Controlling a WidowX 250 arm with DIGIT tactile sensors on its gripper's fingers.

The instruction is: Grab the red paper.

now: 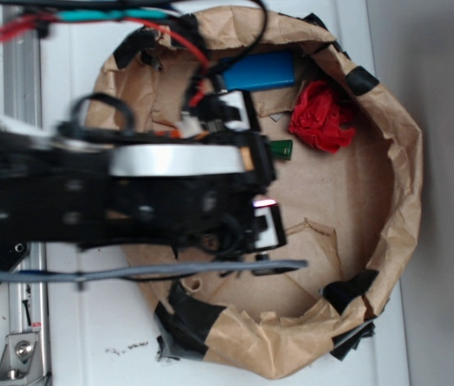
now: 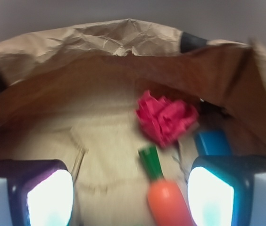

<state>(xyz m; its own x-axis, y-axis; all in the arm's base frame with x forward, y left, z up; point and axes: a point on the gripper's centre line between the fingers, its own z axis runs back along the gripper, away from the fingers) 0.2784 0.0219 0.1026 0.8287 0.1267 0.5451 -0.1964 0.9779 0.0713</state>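
Observation:
The red paper (image 1: 322, 117) (image 2: 166, 117) is a crumpled bright red wad lying on the brown paper floor at the far side of the paper-walled ring. My gripper (image 1: 253, 165) (image 2: 130, 197) is open and stands short of the wad, with a wide gap between its fingers. In the wrist view the wad lies ahead and a little right of the gap's middle. Between the fingers, close to the right one, lies an orange carrot (image 2: 169, 203) whose green top (image 1: 281, 148) (image 2: 150, 161) points toward the wad. Nothing is held.
A blue block (image 1: 259, 71) (image 2: 212, 141) lies beside the red wad, near the ring's wall. The crumpled brown paper wall (image 1: 404, 193) (image 2: 123, 42), patched with black tape, rings the work area. My arm and its cables cover the ring's left half in the exterior view.

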